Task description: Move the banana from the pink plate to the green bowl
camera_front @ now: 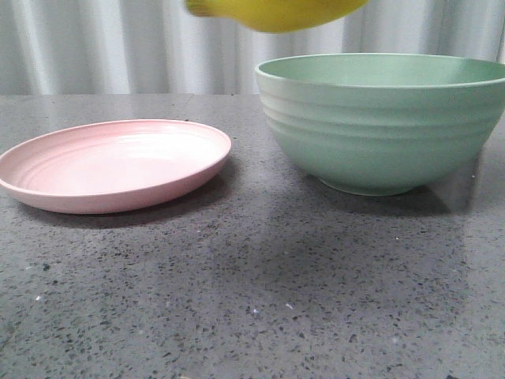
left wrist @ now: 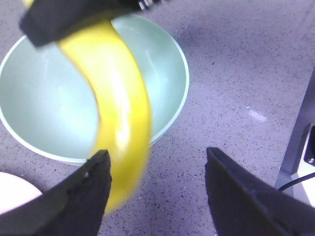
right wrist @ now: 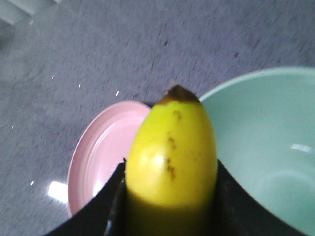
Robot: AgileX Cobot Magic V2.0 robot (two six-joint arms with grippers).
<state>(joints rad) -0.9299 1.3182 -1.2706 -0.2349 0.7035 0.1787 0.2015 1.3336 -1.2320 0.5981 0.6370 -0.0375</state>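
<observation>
The banana is in the air above the green bowl, near the rim on the side of the pink plate, so the carrying step seems almost finished. The right end effector is grasping the banana, with one finger on each side of it and the dark tip pointing away from the wrist. The left end effector is released, its jaws standing apart and holding nothing; it hangs above the bowl, and the banana passes in front of its camera. The plate, beside the bowl, is now empty. Probably the next move is to bring the banana down over the middle of the bowl and then release it. The counter is dark grey speckled stone, and behind the bowl hangs a pale pleated curtain.
</observation>
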